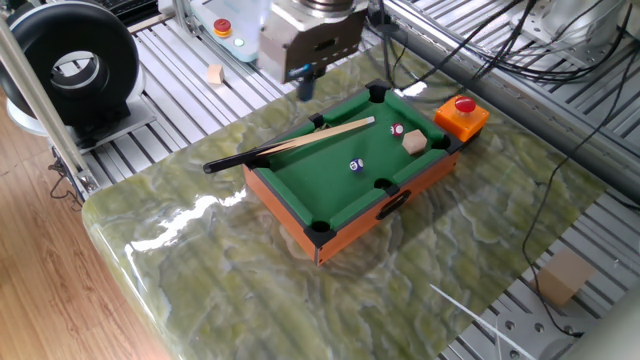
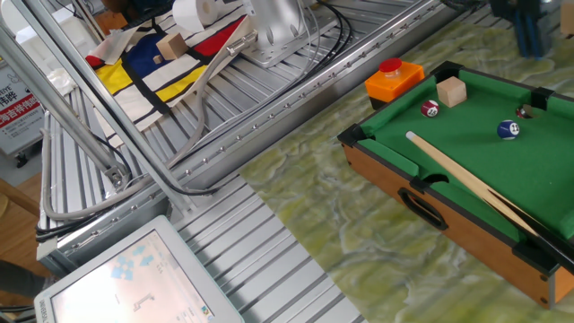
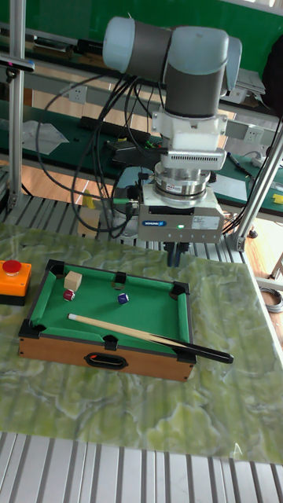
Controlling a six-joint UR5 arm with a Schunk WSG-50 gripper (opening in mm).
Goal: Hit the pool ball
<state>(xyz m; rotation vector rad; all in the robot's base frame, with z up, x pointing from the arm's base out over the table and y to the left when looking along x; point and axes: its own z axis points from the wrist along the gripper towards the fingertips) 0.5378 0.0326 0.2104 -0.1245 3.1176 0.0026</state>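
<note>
The gripper (image 1: 306, 82) hangs above the far rail of the little pool table (image 1: 292, 210), fingers pinched together, holding nothing; the pool ball (image 1: 355, 166) sits mid-felt, near a side pocket, apart from the cue (image 1: 290, 146); best play, I'd judge: drop low behind the ball, keep clear of the wooden cube (image 1: 414, 142) and red ball (image 1: 397, 130), then sweep straight through.
</note>
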